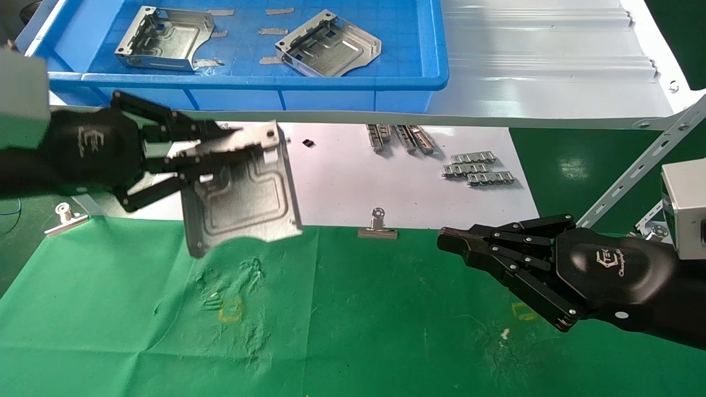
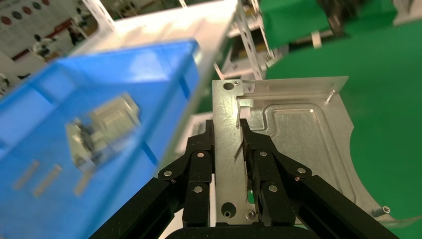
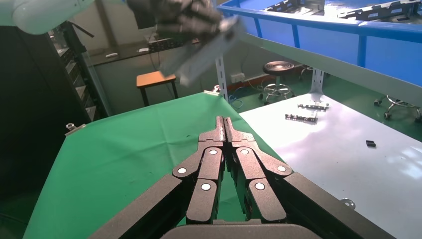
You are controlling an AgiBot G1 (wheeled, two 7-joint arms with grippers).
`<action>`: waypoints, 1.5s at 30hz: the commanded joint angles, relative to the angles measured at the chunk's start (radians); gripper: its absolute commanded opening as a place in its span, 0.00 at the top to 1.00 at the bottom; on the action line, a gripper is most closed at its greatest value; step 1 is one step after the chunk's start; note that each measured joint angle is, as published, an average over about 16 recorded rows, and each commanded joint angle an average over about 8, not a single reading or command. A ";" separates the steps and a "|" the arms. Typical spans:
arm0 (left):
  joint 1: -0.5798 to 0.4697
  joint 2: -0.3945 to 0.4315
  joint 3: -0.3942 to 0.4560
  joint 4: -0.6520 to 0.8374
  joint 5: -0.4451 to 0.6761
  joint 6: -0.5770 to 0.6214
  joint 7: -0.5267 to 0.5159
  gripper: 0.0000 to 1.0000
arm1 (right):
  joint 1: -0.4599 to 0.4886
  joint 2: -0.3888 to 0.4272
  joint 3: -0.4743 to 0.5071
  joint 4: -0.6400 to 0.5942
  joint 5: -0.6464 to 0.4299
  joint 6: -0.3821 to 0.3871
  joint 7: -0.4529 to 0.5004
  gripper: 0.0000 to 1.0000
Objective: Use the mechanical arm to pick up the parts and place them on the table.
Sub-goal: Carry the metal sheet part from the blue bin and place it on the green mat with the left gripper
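My left gripper [image 1: 212, 148] is shut on the flange of a silver part [image 1: 242, 190] and holds it in the air over the near edge of the white sheet and the green table [image 1: 353, 320]. In the left wrist view the fingers [image 2: 259, 154] clamp the part's edge strip [image 2: 229, 149]. Two more parts [image 1: 165, 38] [image 1: 331, 45] lie in the blue bin [image 1: 309, 88] on the shelf. My right gripper [image 1: 449, 241] is shut and empty, high over the table at the right; it also shows in the right wrist view [image 3: 223, 124].
A grey metal shelf [image 1: 551, 66] carries the bin. On the white sheet [image 1: 397, 187] lie toothed strips [image 1: 477, 170] and a small black piece [image 1: 308, 143]. Binder clips [image 1: 378, 226] [image 1: 65, 218] pin the cloth's far edge. A slotted strut [image 1: 640, 165] slants at right.
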 commanded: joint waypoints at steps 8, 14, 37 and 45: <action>0.081 -0.038 0.126 0.001 0.088 -0.028 0.227 1.00 | 0.000 0.000 0.000 0.000 0.000 0.000 0.000 1.00; 0.129 -0.023 0.159 0.033 0.150 -0.079 0.331 1.00 | 0.000 0.000 0.000 0.000 0.000 0.000 0.000 1.00; 0.207 0.048 0.184 0.096 0.217 -0.222 0.480 0.00 | 0.000 0.000 0.000 0.000 0.000 0.000 0.000 1.00; 0.211 0.050 0.178 0.089 0.211 -0.240 0.484 0.00 | 0.000 0.000 0.000 0.000 0.000 0.000 0.000 1.00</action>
